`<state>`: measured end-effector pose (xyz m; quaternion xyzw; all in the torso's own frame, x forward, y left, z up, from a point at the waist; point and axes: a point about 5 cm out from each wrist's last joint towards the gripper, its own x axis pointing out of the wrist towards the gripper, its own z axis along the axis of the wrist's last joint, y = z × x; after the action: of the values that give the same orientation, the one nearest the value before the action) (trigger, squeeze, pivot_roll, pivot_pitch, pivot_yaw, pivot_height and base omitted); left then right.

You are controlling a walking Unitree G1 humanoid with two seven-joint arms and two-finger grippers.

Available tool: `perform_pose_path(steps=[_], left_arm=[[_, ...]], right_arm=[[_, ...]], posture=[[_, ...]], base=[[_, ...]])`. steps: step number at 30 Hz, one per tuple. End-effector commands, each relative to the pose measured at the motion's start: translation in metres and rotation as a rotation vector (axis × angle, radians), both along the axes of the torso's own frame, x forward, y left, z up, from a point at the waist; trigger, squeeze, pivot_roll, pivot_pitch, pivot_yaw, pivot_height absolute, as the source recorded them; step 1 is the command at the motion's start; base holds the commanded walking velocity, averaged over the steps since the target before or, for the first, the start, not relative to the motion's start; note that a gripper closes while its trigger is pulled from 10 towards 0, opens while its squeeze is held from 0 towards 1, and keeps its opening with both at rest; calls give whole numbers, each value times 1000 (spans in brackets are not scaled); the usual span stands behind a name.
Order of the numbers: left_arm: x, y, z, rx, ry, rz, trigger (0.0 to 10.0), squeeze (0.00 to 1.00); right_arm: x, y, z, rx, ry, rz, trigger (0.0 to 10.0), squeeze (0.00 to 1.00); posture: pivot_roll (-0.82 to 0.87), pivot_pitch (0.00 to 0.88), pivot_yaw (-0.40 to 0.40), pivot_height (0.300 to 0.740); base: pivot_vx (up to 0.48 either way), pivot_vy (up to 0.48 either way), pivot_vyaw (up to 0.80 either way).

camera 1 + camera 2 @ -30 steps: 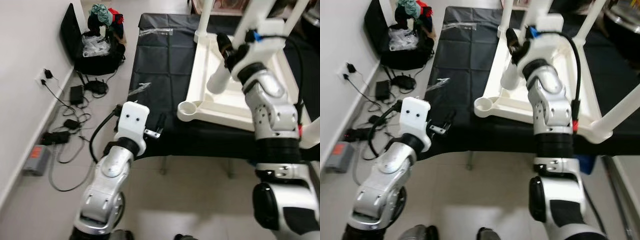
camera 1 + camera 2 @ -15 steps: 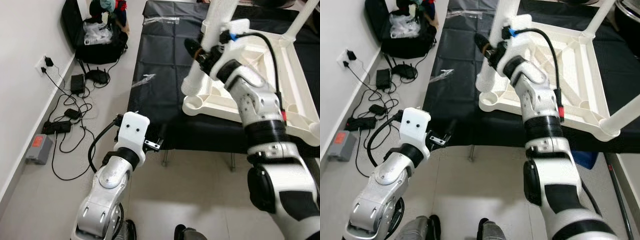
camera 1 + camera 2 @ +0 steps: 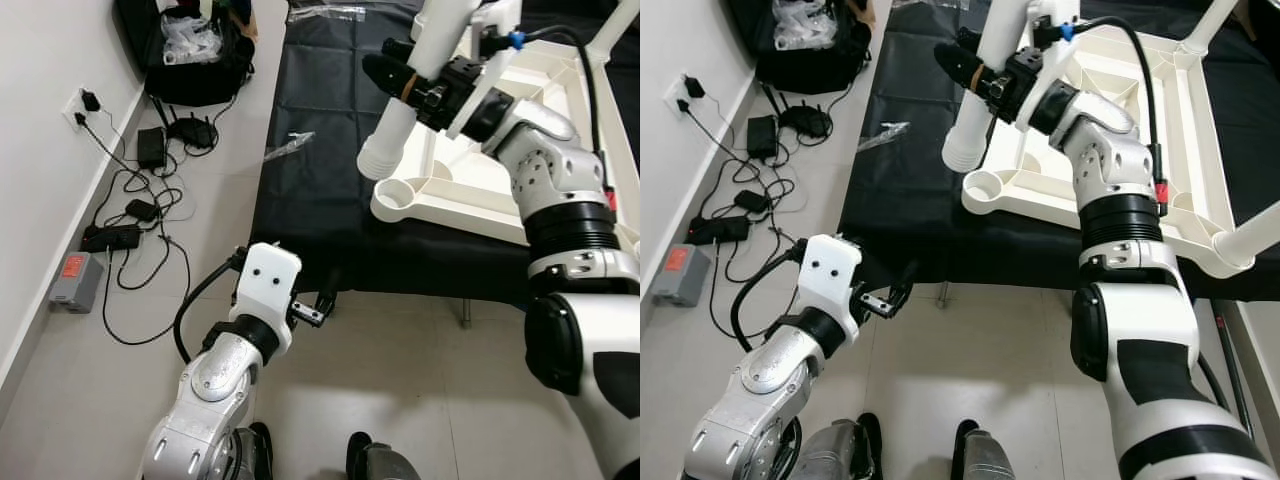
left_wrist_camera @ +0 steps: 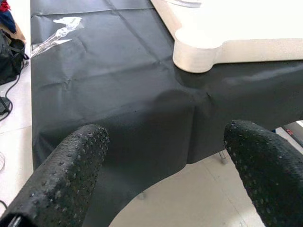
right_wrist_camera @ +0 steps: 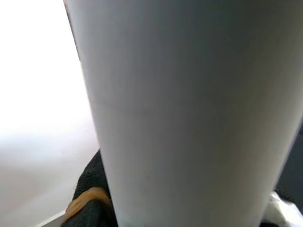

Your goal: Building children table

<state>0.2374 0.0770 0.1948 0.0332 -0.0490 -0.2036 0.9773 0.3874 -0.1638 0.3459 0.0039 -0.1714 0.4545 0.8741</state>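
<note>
2 right gripper [image 3: 415,82] fingers clamp white table leg [image 3: 408,100] above tabletop socket [image 3: 397,195]; left gripper [image 4: 163,156] spread wide.

White wall [image 3: 40,60], tiled floor [image 3: 90,400], cables [image 3: 140,200], black bag [image 3: 200,70].

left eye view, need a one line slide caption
Right claw holds a white table leg above the upturned tabletop's corner socket.

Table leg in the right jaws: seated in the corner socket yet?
Not seated. The table leg hangs tilted, above and beside the empty corner socket.
</note>
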Motion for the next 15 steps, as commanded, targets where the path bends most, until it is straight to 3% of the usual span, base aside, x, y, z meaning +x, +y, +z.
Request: perform_pose_path(steps=[1,3,5,10,15], left_arm=[[-5,0,-1,0,13,-20,10000,0],[-9,0,0,6,15,-30,10000,0],[-9,0,0,6,15,-30,10000,0],[-14,0,4,14,13,-49,10000,0],[-19,3,6,21,13,-57,10000,0]], right_arm=[[-2,-7,5,-30,-12,39,10000,0],[-1,-12,2,-104,-5,60,10000,0],[-1,-12,2,-104,-5,60,10000,0],[-3,-14,-5,-208,-13,143,10000,0],[-6,-25,-3,-211,-31,140,10000,0]], posture=[[184,342,-48,740],[198,356,-41,740],[198,356,-41,740],[221,372,-26,740],[230,377,-13,740]], base=[[0,0,0],[0,0,0],[0,0,0],[0,0,0],[0,0,0]])
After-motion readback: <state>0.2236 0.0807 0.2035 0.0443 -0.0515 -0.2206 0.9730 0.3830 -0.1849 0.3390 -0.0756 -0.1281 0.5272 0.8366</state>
